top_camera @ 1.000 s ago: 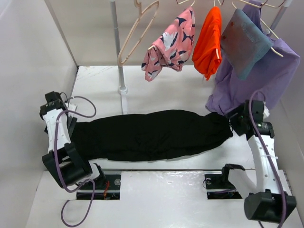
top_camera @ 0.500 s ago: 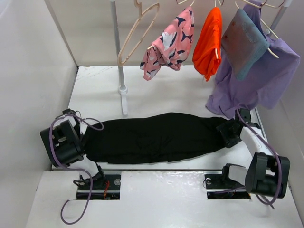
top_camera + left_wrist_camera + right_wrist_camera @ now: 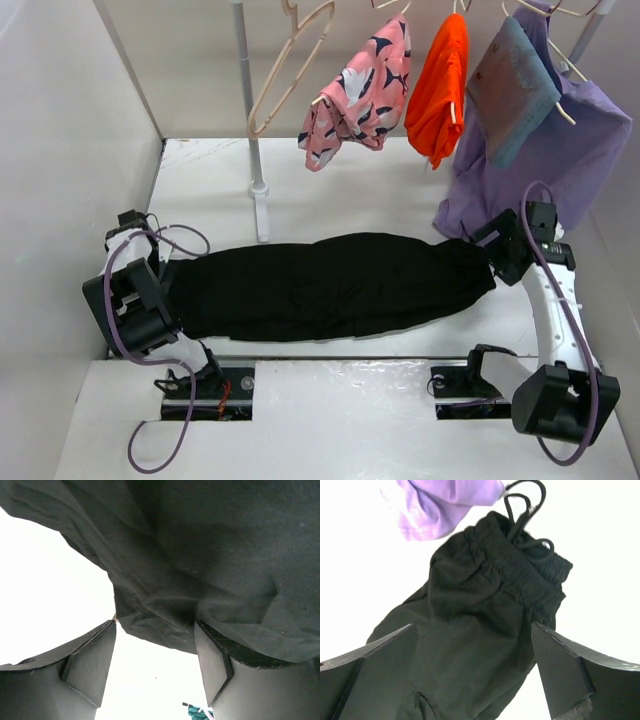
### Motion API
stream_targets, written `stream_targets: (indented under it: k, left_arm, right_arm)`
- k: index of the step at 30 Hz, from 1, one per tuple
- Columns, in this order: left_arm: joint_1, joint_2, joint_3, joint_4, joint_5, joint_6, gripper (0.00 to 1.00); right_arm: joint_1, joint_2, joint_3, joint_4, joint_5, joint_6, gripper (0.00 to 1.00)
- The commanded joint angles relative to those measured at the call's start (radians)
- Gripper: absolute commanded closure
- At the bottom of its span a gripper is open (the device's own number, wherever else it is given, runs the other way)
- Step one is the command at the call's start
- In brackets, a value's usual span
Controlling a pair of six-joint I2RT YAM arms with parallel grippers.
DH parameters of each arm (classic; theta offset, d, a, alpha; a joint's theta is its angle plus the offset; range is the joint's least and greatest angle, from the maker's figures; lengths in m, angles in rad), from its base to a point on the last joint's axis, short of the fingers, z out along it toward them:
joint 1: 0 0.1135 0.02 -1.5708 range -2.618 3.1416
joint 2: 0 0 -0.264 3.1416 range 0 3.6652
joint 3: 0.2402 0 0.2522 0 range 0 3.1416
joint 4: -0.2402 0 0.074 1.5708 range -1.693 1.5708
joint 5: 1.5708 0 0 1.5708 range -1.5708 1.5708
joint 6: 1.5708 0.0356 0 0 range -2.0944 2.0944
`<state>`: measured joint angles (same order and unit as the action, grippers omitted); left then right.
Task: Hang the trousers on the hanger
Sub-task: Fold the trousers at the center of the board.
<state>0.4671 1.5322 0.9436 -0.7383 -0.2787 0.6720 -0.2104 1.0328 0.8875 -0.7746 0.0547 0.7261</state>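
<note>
Found large plain black soft-fabric trousers [image 3: 330, 285] laid lengthwise across the white table top [image 3: 350, 190], waistband end to the right, leg end to the left. Found thin pale beige wooden hanger [image 3: 290, 65] hung bare from the rail behind, beside the grey upright post [image 3: 250, 110], well apart from the trousers and from both arms. Noted left gripper [image 3: 155, 627] at the leg end of the cloth. In its wrist view, recorded jaws part open, with a hanging fold of black cloth between them, lapping over one finger, not pinched. Noted right gripper [image 3: 474, 630] at the waistband end, jaws spread wide, nothing clamped. Saw gathered elastic waistband and looped black drawstring [image 3: 525, 510] just ahead of the fingers, the trouser body running between them. Logged hem of the purple hanging garment [image 3: 445, 505] just beyond the waistband; could not tell whether touching.
</note>
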Motion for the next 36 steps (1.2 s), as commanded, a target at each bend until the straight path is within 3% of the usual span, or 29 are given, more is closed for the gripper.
stream_targets:
  k: [1,11,15,16,19,20,26,28,32,33,34,35,36]
  left_arm:
    - [0.007,-0.014,-0.006,-0.053,0.007,-0.006,0.39]
    - [0.007,0.054,-0.153,0.120,-0.059,0.012,0.37]
    - [0.007,0.143,-0.152,0.227,-0.079,-0.002,0.41]
    - [0.007,0.155,-0.134,0.238,-0.059,-0.012,0.43]
    - [-0.048,0.167,-0.124,0.258,-0.017,-0.012,0.46]
    - [-0.094,0.137,-0.124,0.278,-0.017,-0.021,0.46]
    - [-0.182,0.051,-0.053,0.283,0.090,-0.067,0.46]
    - [-0.182,0.040,-0.043,0.261,0.102,-0.068,0.46]
    - [-0.182,-0.004,-0.043,0.261,0.092,-0.055,0.43]
    - [-0.182,-0.004,-0.052,0.245,0.092,-0.055,0.43]
    - [-0.182,-0.004,-0.052,0.213,0.092,-0.055,0.42]
    - [-0.182,-0.017,-0.052,0.192,0.092,-0.055,0.41]
    - [-0.182,-0.017,-0.052,0.171,0.092,-0.055,0.41]
  right_arm:
    - [-0.006,0.021,-0.038,-0.055,-0.010,0.062,0.00]
    - [-0.006,0.249,-0.211,0.158,-0.053,0.093,0.03]
    - [-0.006,0.351,-0.190,0.195,-0.038,0.059,0.36]
    - [-0.006,0.360,-0.176,0.195,-0.026,0.059,0.58]
    - [-0.068,0.343,-0.154,0.175,0.005,0.038,0.95]
    - [-0.084,0.299,-0.144,0.157,0.019,0.038,1.00]
    - [-0.124,0.104,-0.096,0.086,0.229,0.073,1.00]
    - [-0.124,0.081,-0.096,0.074,0.252,0.073,1.00]
    - [-0.124,0.090,-0.087,0.074,0.232,0.049,0.91]
    - [-0.124,0.104,-0.100,0.074,0.223,0.049,0.83]
    - [-0.124,0.119,-0.110,0.074,0.208,0.049,0.46]
    - [-0.124,0.130,-0.110,0.083,0.173,0.049,0.26]
    - [-0.124,0.141,-0.110,0.083,0.154,0.049,0.15]
